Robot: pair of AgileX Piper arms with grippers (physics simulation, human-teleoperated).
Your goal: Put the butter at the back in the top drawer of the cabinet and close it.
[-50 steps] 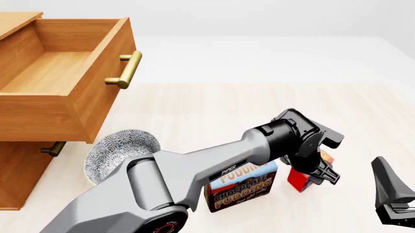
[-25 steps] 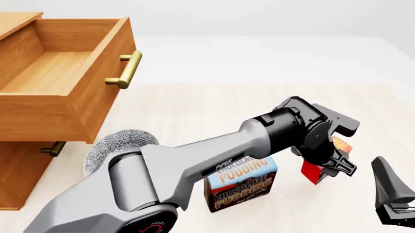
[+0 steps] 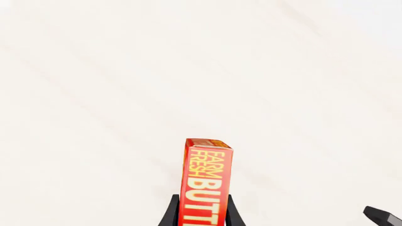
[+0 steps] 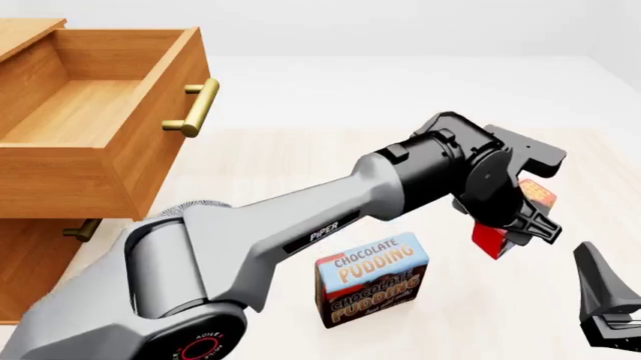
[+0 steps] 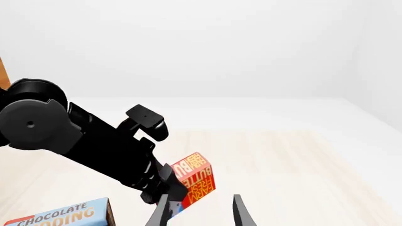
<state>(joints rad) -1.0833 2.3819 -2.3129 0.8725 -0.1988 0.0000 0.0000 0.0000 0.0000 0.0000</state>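
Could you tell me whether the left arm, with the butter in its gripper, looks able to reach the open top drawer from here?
Probably yes. The left gripper holds the butter lifted, and the top drawer stands open with nothing visible between them.

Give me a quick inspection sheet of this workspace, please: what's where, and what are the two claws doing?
Surface: pale wood-grain table.
Job's things: butter clamped in the left gripper, off the table; top drawer of the cabinet open, nothing seen inside.
Clutter: Chocolate Pudding box upright near the front; patterned bowl, mostly hidden behind the left arm.
Grippers: left shut on the butter; right gripper open, holding nothing.
Cables: nothing seen.
Surroundings: plain white backdrop.
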